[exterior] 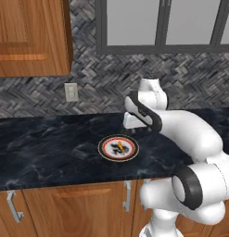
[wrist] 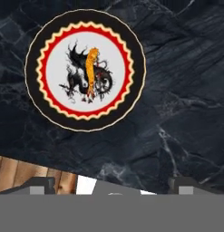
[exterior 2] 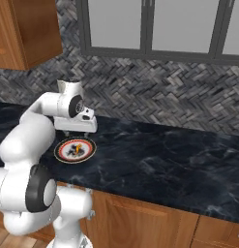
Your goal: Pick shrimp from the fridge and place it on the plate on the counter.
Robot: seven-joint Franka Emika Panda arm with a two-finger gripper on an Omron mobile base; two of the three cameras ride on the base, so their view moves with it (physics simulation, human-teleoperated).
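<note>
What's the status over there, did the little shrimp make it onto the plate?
Gripper open, empty, above the counter. Shrimp lying on the plate centre. Nothing in the way.

Shrimp on the plate, plate on the counter.
The shrimp [wrist: 91,70], a thin curved orange piece, lies on the white centre of the plate [wrist: 36,47], across its dark marks, in the upper left of the hand view. The plate [exterior: 106,152] is round, with a black rim and a red-orange ring, and rests flat on the black marble-look counter [exterior: 46,148], near its front edge, at the centre of the left base view.
</note>
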